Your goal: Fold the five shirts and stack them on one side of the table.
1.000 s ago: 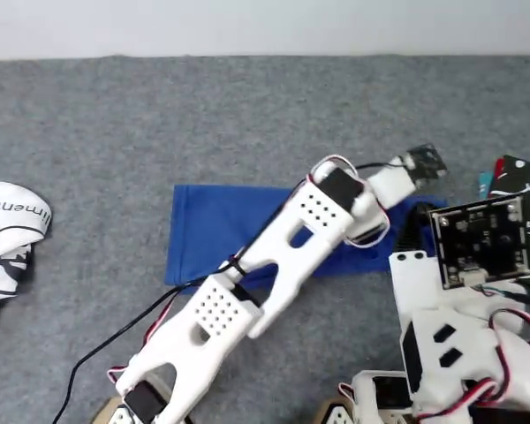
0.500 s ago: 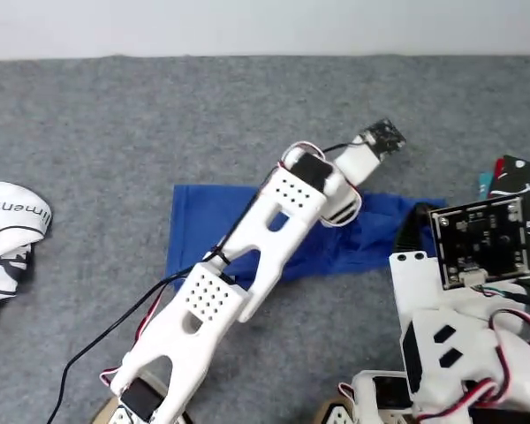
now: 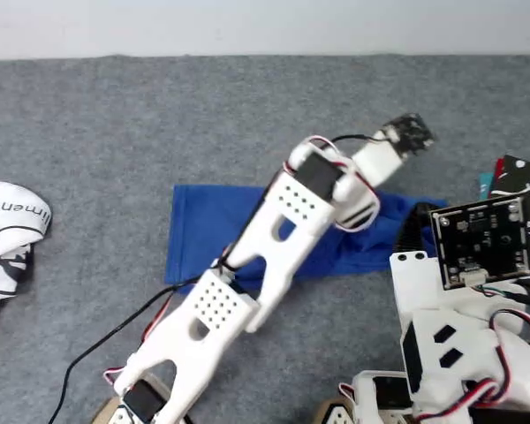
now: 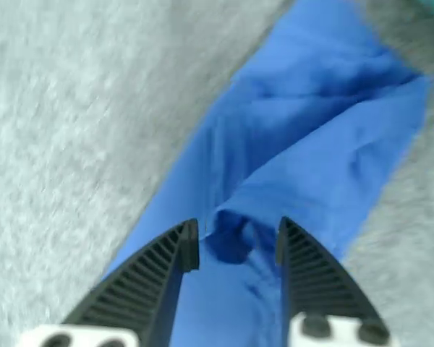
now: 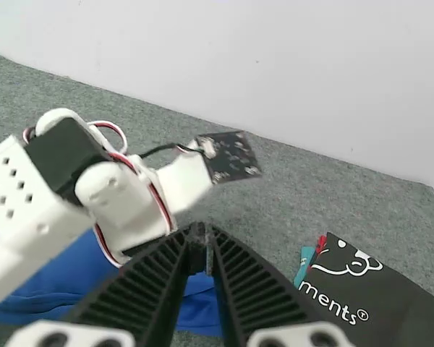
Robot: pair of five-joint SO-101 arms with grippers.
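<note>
blue cloth shirt (image 3: pixel 208 234), folded into long strip, lies flat mid-table on grey carpeted table (image 3: pixel 159 124), running left to right. white left arm (image 3: pixel 274 256) stretches diagonally from near left across strip toward far right. left gripper (image 4: pixel 236 235) parted, fingers straddling small raised pucker of blue fabric (not clearly pinched). right gripper (image 5: pixel 204 249) closed on nothing, held above table near strip's right end. crumpled white printed shirt (image 3: pixel 9 234) at left edge; black printed shirt (image 3: pixel 523 181) at right edge.
</note>
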